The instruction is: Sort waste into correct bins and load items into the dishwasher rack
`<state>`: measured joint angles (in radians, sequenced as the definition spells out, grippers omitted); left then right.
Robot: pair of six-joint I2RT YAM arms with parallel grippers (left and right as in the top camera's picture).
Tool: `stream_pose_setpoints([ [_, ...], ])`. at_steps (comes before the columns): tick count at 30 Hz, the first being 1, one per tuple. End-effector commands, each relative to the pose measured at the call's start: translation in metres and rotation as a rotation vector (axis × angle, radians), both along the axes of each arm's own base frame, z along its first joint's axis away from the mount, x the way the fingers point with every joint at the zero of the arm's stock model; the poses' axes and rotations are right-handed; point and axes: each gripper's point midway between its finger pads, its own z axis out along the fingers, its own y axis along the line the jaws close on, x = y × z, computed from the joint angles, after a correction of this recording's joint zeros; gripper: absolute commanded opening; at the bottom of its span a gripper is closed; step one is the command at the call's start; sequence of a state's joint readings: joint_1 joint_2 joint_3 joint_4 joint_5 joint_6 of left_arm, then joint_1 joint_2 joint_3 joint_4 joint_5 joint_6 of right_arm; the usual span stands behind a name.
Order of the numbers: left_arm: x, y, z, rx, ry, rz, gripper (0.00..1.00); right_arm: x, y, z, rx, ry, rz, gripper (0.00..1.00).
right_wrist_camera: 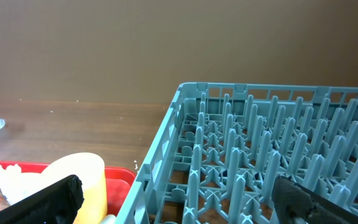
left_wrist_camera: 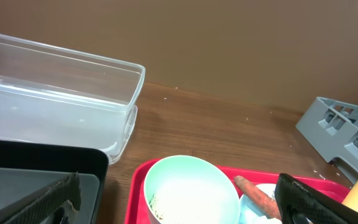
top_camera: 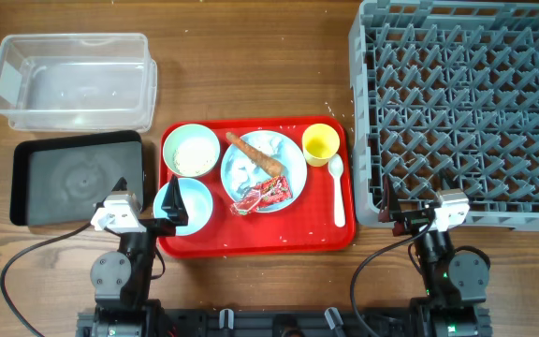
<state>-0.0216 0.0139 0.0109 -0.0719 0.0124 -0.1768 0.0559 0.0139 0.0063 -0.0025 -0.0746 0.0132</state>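
Here, the clear tub (top_camera: 73, 80) and black tray (top_camera: 73, 178) sit far left. The left hand (top_camera: 148, 195) hovers with its fingers apart and empty at the edge of the red tray (top_camera: 251, 245), which holds two bowls (top_camera: 191, 150), a plate (top_camera: 241, 173) with carrot stick (top_camera: 255, 154) and wrapper (top_camera: 265, 194), a yellow cup (top_camera: 320, 145) and a spoon (top_camera: 337, 187). The right hand (top_camera: 417, 208), also spread and empty, hangs at the near edge of the grey rack (top_camera: 466, 94).

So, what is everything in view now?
clear tub: 1, transparent, rear left
shallow tray: 1, black, near left
serving tray: 1, red, centre
rice bowl: 1, pale green, tray's rear left
second bowl: 1, pale blue, tray's near left
plate: 1, pale blue, tray's middle
carrot-like stick: 1, orange-brown, on plate
snack wrapper: 1, red, on plate
cup: 1, yellow, right of plate
spoon: 1, white, tray's right side
dishwasher rack: 1, grey, far right
left end effector: 1, black, open, near second bowl
right end effector: 1, black, open, near rack
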Motion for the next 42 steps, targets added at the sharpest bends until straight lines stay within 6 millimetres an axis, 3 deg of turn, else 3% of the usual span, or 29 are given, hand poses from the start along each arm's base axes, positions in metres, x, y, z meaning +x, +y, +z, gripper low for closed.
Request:
stream_pose_setpoints([
  [1,0.0,-0.003,-0.002,0.012,0.001,-0.013,1.0,0.0,0.0,0.002,-0.006,-0.009,-0.001,1.0],
  [23,0.0,-0.003,-0.002,0.012,0.0,-0.013,1.0,0.0,0.0,0.002,-0.007,-0.009,0.0,1.0],
  [29,0.0,-0.003,-0.001,0.011,0.0,-0.013,1.0,0.0,-0.001,0.002,0.067,0.0,-0.002,1.0],
  [33,-0.001,-0.003,0.002,-0.027,-0.005,-0.01,1.0,-0.001,-0.002,0.012,0.064,0.001,-0.01,1.0],
  [42,0.0,-0.002,0.029,-0.045,0.093,-0.001,1.0,0.009,-0.001,0.054,0.059,0.097,-0.011,1.0],
])
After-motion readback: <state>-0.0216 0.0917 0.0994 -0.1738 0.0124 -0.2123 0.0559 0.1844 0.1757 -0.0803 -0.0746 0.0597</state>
